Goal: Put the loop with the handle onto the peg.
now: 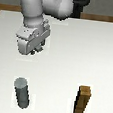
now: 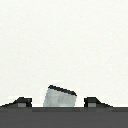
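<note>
Two uprights, your peg (image 1: 22,93) and a brown block (image 1: 83,100), stand well apart; gripper (image 1: 32,50) hovers beyond, fingers (image 2: 21,103) spread around a grey piece (image 2: 60,97).

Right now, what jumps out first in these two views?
The big white robot arm dominates the upper part of the exterior view, its gripper hanging above the white table. Nearer the camera stand two posts: an upright dark grey round peg on the exterior view's left and a brown square wooden block on its right. In the wrist view a grey, light-faced piece sits between the fingertips; what it is cannot be told.
</note>
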